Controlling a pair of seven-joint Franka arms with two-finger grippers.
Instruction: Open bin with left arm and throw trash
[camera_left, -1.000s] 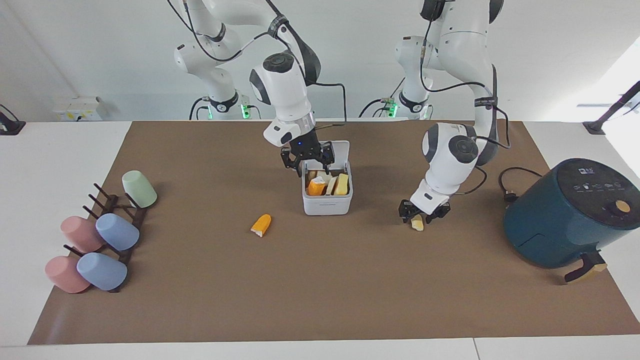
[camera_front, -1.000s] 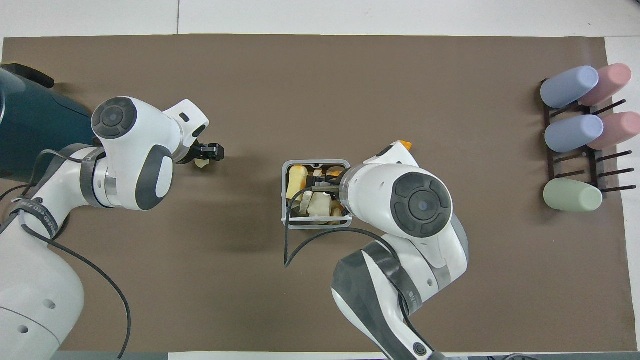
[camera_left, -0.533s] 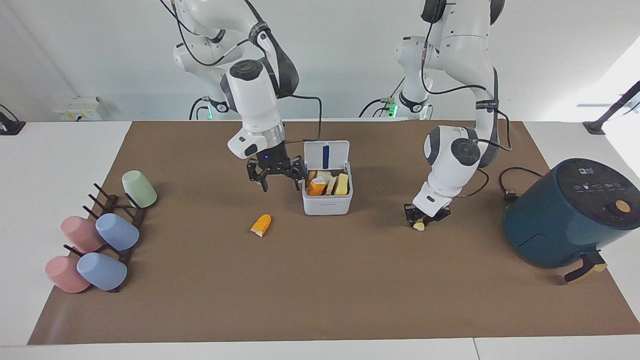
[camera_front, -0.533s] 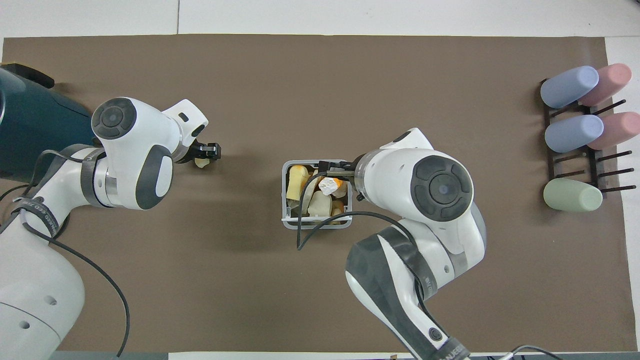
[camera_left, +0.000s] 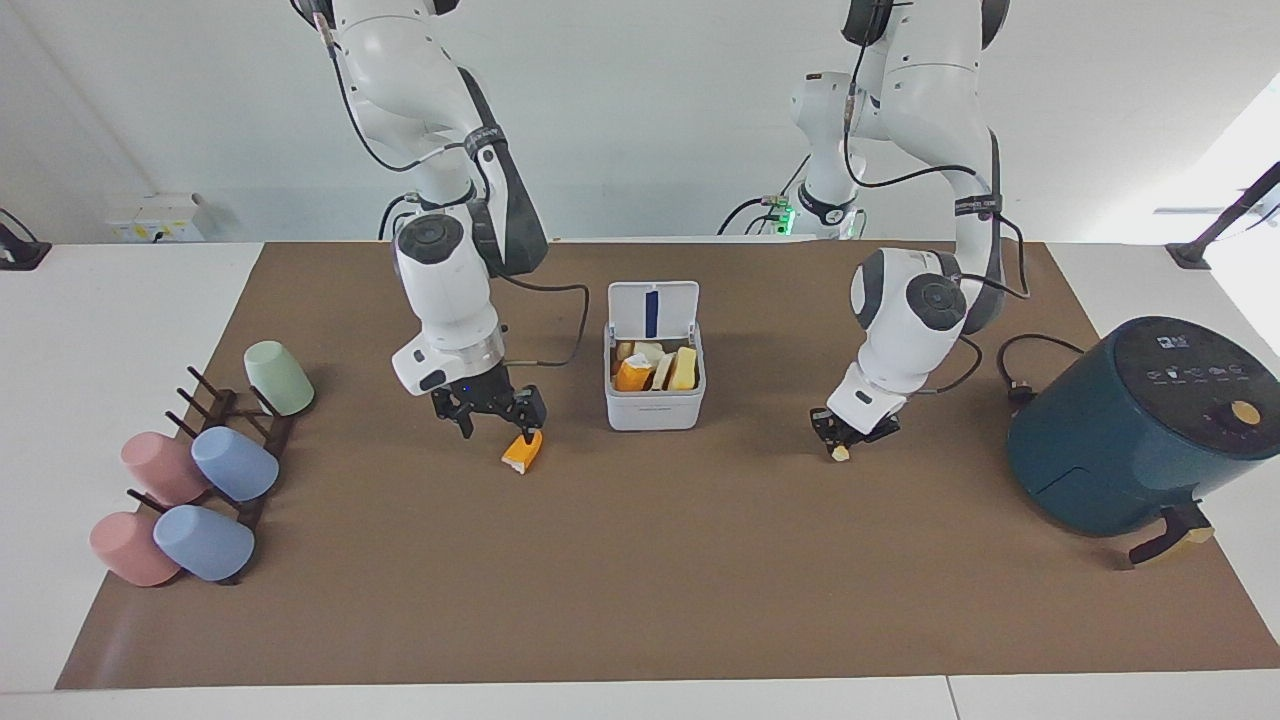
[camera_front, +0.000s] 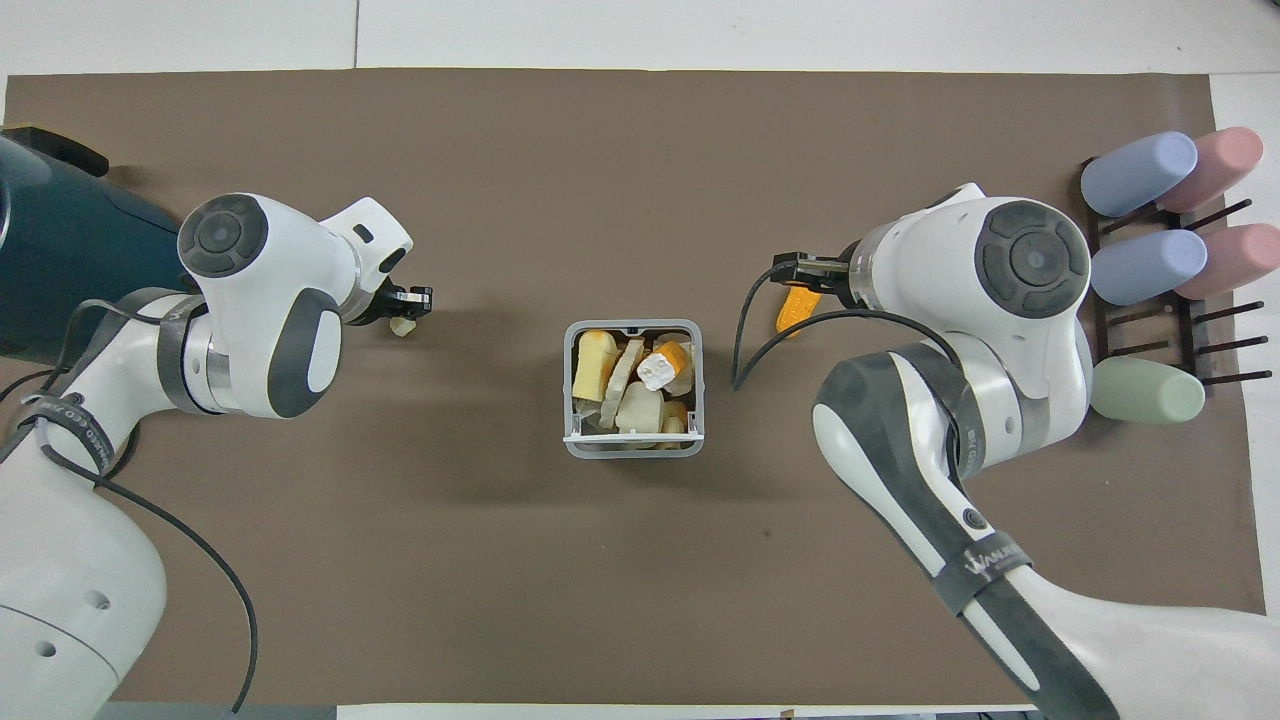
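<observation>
The white bin stands mid-mat with its lid upright and open, and several food scraps inside; it also shows in the overhead view. My left gripper is down on the mat toward the left arm's end of the table, shut on the small pale yellow chunk, which also shows from above beside that gripper. My right gripper is open, low over an orange wedge on the mat beside the bin. From above, the right gripper partly covers the wedge.
A dark teal air fryer with its cable stands at the left arm's end of the table. A rack of pastel cups lies at the right arm's end. A brown mat covers the table.
My right gripper has left the open bin and swung down to the orange wedge. My left gripper has closed on the pale chunk. An orange scrap now lies in the bin.
</observation>
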